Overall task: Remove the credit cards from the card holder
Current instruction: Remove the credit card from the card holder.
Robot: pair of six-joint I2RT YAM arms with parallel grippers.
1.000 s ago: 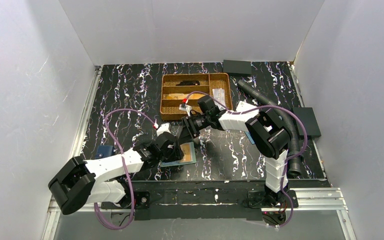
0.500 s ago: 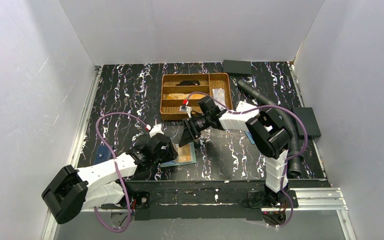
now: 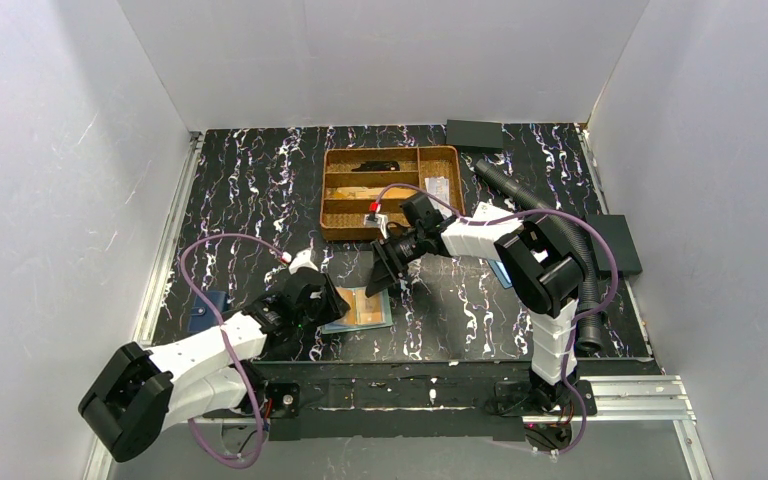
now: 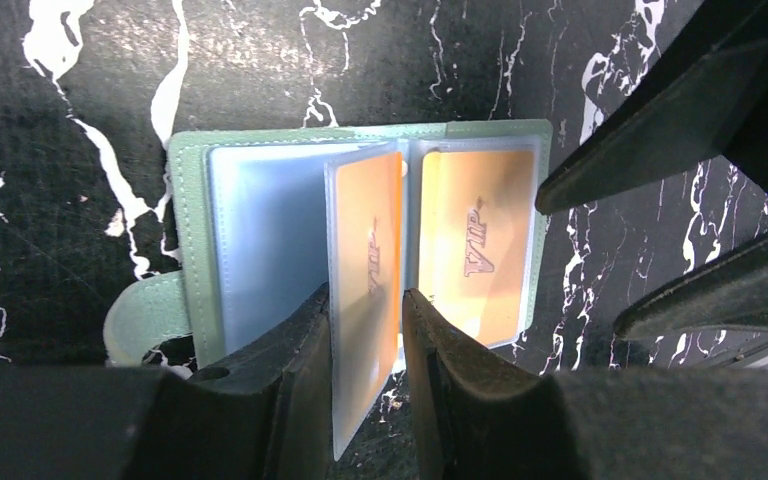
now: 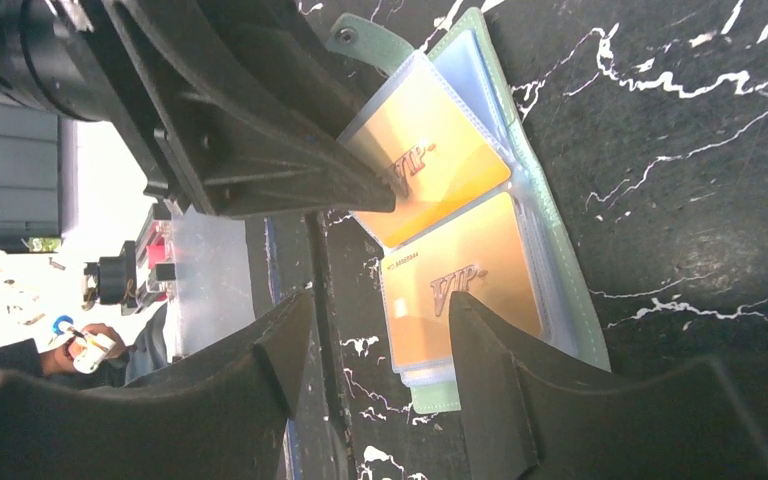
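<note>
The teal-green card holder [image 4: 185,220] lies open near the table's front edge [image 3: 378,322]. One clear pocket panel stands up, with an orange-gold credit card [image 4: 365,240] inside it. A second orange-gold card [image 4: 475,250] lies flat in the panel to its right. My left gripper [image 4: 365,310] straddles the raised panel with its jaws narrow. The panel rests against the left finger, and a thin gap shows at the right finger. My right gripper [image 5: 375,350] hovers open over the holder's near end [image 5: 570,290] with nothing between its fingers. Both cards [image 5: 430,160] [image 5: 460,290] show there.
A brown divided tray [image 3: 328,195] with small items stands behind the holder. On the right a black ribbed hose [image 3: 580,260] runs beside a black box [image 3: 615,245]. Another black box [image 3: 473,133] sits at the back. A blue holder [image 3: 205,312] lies at the left.
My left jaws have narrowed around the raised panel, and the left arm's elbow has dropped toward the near left. My right gripper has opened a little wider and shifted slightly right.
</note>
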